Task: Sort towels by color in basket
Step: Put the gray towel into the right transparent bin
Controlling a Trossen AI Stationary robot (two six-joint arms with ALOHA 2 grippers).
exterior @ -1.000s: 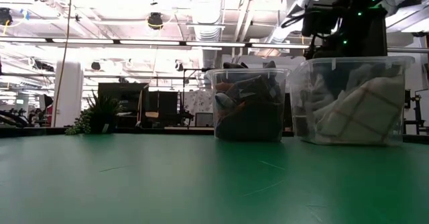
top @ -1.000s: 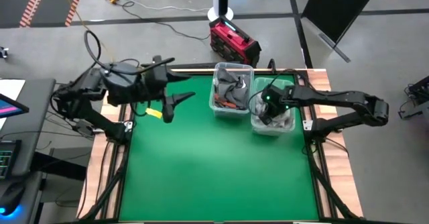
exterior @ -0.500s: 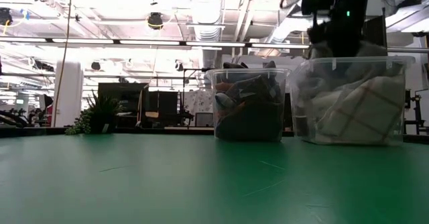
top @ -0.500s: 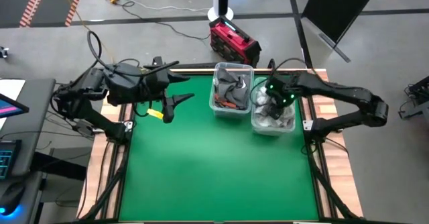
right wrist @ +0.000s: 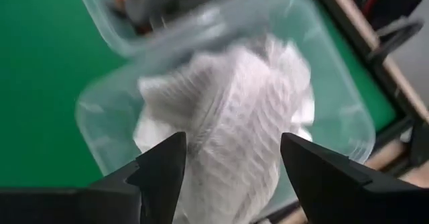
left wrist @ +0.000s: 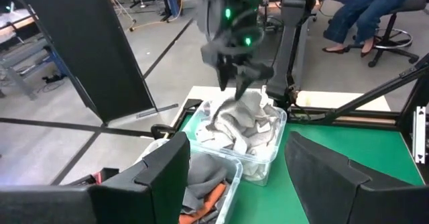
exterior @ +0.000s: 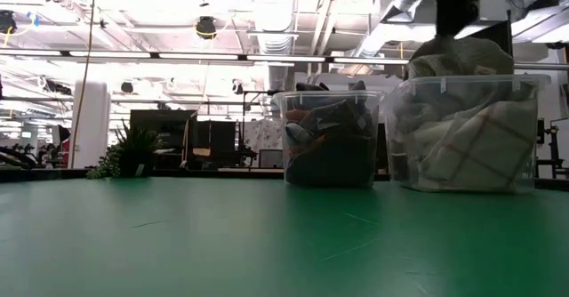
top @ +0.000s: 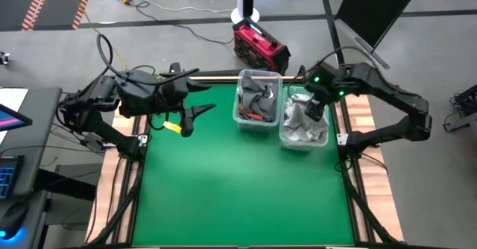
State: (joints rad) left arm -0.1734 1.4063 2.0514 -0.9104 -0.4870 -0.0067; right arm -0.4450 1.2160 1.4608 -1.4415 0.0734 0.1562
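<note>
Two clear plastic bins stand side by side at the table's far edge. The left bin (top: pixel 257 100) holds dark grey and rust-orange towels (left wrist: pixel 201 190). The right bin (top: pixel 304 126) holds light towels, a red-checked white one (exterior: pixel 480 146) against its near wall and a light grey one (right wrist: pixel 228 110) heaped on top. My right gripper (top: pixel 319 103) hangs open just above that heap, with nothing between its fingers (right wrist: pixel 231 177). My left gripper (top: pixel 195 109) waits open over the table's far left.
A wide stretch of green table (top: pixel 238 189) lies near the bins. A red box (top: pixel 259 46) sits on the floor beyond the far edge. A seated person (left wrist: pixel 365 16) shows in the room behind.
My right gripper has risen out of the right bin, drifted toward the far edge and let go of a light grey towel. That towel now lies heaped on top of the bin's pile, standing above the rim.
</note>
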